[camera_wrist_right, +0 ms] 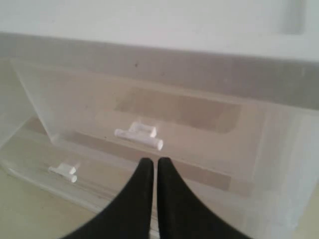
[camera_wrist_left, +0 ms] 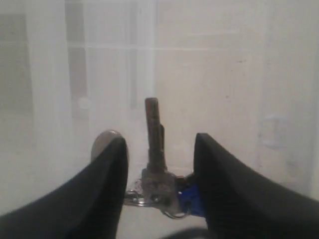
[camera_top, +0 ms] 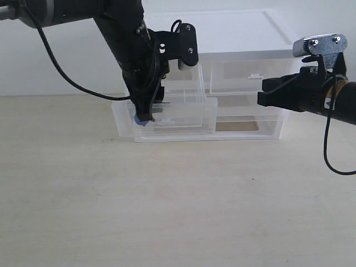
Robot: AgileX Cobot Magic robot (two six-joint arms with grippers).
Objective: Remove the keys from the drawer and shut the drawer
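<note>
The drawer, small and translucent white, is pulled out from the top left of the unit. My left gripper reaches down into it. In the left wrist view the keys lie on the drawer floor between the gripper's black fingers: a silver-grey key pointing away, a blue fob and a round grey tag. The left gripper is open, its jaws on either side of the bunch and apart from it. My right gripper hangs shut in front of the unit's right side, holding nothing.
The drawer unit stands at the back of the light table. Its right small drawer, with a white tab, is pushed in. My right gripper points at that tab. The full-width drawer lies below.
</note>
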